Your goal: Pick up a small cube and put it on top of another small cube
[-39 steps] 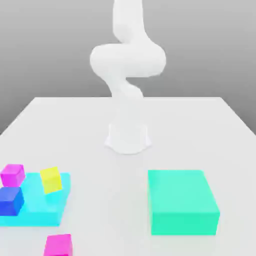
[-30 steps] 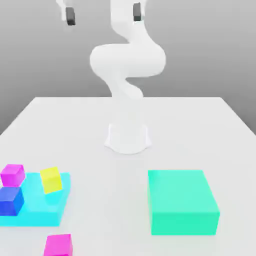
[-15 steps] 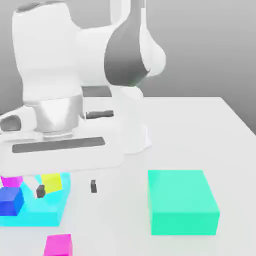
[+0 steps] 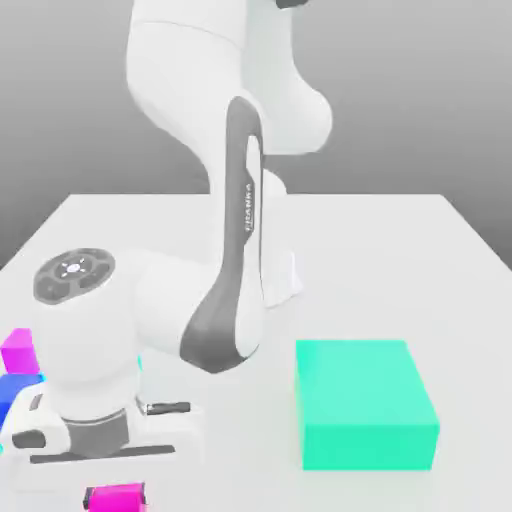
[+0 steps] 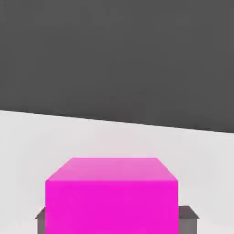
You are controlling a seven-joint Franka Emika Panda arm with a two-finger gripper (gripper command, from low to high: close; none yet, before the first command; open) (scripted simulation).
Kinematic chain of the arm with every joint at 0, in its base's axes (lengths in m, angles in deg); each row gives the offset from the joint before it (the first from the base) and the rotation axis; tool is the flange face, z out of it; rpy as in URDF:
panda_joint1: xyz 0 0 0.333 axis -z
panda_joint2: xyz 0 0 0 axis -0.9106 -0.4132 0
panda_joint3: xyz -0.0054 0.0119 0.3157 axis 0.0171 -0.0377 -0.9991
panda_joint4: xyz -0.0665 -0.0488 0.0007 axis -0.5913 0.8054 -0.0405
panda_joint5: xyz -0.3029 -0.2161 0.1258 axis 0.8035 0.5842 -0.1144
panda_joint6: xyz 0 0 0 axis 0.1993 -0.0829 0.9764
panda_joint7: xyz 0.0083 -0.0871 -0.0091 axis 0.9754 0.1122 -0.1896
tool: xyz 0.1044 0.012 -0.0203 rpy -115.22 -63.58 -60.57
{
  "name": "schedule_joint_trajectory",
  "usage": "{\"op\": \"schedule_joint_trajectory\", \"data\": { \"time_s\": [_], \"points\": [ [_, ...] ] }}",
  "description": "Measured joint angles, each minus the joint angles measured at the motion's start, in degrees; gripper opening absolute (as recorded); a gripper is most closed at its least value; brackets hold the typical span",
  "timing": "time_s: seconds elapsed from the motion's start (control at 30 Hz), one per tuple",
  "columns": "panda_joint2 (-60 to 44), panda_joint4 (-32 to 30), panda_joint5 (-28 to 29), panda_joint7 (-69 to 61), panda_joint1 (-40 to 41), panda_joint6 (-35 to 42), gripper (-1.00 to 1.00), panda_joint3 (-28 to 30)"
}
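A small magenta cube (image 4: 112,498) rests on the white table near its front edge, at the exterior view's left. My gripper (image 4: 114,494) has come down over it, and a dark fingertip sits against each of its sides. In the hand view the magenta cube (image 5: 112,194) stands between grey fingertips (image 5: 188,218) that press on both flanks, so the gripper (image 5: 114,220) is shut on it. The cube still looks to be resting on the table. Behind my hand, another magenta cube (image 4: 17,350) and a blue cube (image 4: 8,395) peek out at the left edge.
A large teal block (image 4: 365,400) stands on the table (image 4: 400,260) at the exterior view's front right. My arm's bulky white links (image 4: 190,320) cover the low cyan platform area at the left. The arm's base (image 4: 285,280) stands mid-table.
The arm swung down from high above to the front left. The hand lowered over the magenta cube and its fingers, wide apart before, have closed on the cube's sides.
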Motion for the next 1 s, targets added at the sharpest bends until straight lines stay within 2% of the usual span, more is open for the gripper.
{"op": "schedule_joint_trajectory", "data": {
  "time_s": [0.07,0.2,0.37,0.5,0.67,0.73,0.87,0.9,1.0],
  "points": [
    [-0.2,0.0,0.0,0.0,0.1,-0.2,-1.0,-0.1],
    [6.9,-1.6,3.5,2.5,-1.9,5.3,-1.0,2.6],
    [16.7,-6.2,8.4,7.2,0.4,9.9,-1.0,9.9],
    [24.5,-10.3,13.3,11.7,5.0,12.8,-1.0,15.4],
    [33.6,-15.7,19.1,17.1,14.0,16.0,-1.0,17.8],
    [33.5,-17.0,18.4,16.9,14.5,14.8,-1.0,18.3],
    [27.4,-18.1,12.8,12.9,13.8,8.3,-1.0,18.3],
    [25.7,-18.4,11.4,11.8,14.0,6.6,1.0,18.0],
    [25.7,-18.4,11.4,11.8,14.0,6.6,1.0,18.0]
  ]
}}
